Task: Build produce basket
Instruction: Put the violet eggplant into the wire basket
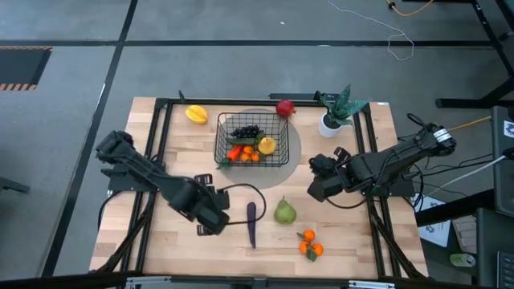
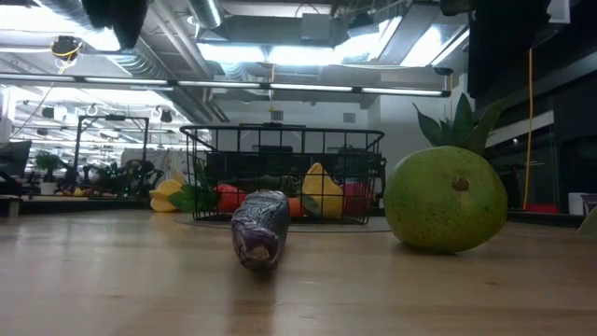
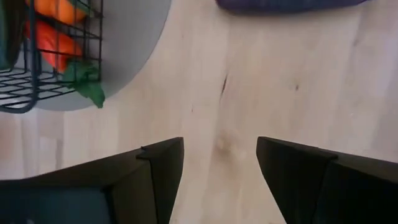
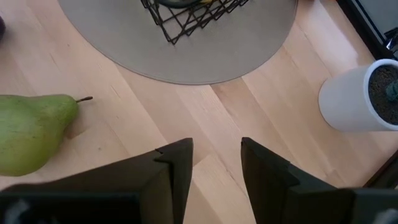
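Observation:
The black wire basket [image 1: 252,140] stands on a round grey mat [image 1: 295,146] at the table's far middle, with dark grapes [image 1: 245,132], an orange carrot [image 1: 238,152] and a yellow fruit [image 1: 267,145] inside. Lying on the wood near the front are a purple eggplant [image 1: 251,222], a green pear [image 1: 285,212] and tangerines [image 1: 310,245]. A yellow fruit [image 1: 196,114] and a red fruit [image 1: 285,107] lie beside the basket. My left gripper [image 1: 218,223] hovers open just left of the eggplant [image 3: 286,5]. My right gripper [image 1: 316,180] hovers open right of the pear [image 4: 31,134].
A green plant in a white pot [image 1: 336,116] stands at the far right, close to my right arm. A black metal frame [image 1: 161,103] runs around the table. Bare wood lies between the basket and the front fruits.

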### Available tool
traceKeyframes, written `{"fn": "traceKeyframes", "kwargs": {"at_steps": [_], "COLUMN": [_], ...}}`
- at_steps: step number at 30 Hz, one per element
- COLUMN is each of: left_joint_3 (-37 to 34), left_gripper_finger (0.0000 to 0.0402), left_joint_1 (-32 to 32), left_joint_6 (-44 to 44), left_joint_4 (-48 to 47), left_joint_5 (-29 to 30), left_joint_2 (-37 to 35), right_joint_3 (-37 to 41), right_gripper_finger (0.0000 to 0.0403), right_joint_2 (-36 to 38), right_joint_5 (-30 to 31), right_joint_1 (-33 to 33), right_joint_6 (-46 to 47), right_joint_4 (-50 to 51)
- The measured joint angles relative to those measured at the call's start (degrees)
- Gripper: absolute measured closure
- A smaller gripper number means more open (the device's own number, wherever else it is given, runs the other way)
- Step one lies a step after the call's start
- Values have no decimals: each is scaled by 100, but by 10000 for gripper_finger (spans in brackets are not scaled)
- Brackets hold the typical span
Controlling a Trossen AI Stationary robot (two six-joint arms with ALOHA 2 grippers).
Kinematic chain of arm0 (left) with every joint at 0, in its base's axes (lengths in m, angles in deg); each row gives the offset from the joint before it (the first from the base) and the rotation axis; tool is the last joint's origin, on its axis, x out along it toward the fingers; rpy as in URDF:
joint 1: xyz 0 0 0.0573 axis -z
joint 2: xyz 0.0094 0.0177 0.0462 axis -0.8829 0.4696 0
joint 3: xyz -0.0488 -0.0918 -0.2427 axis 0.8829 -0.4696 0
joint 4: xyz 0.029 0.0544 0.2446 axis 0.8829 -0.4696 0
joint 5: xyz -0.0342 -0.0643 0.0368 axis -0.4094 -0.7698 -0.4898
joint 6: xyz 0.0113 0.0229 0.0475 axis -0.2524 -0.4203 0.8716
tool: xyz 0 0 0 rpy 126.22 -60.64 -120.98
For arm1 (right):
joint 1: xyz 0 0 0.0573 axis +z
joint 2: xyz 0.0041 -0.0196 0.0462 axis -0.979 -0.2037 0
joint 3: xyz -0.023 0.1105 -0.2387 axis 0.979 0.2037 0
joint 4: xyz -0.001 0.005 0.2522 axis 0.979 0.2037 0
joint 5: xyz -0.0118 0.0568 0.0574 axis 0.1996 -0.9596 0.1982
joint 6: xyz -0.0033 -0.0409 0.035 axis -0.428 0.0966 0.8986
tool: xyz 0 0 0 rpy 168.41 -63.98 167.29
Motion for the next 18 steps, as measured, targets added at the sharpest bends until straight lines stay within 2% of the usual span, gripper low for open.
{"fn": "traceKeyframes", "kwargs": {"at_steps": [8, 18], "left_joint_3": [0, 0], "left_gripper_finger": [210, 211], "left_joint_1": [-148, -403], "left_joint_6": [391, 408], "left_joint_4": [-365, -285], "left_joint_5": [-113, -86], "left_joint_2": [564, 667], "right_joint_3": [0, 0], "right_gripper_finger": [277, 277], "right_joint_2": [-121, -123], "right_joint_5": [-11, -13], "right_joint_1": [0, 0], "right_joint_6": [-15, -17], "right_joint_4": [11, 20]}}
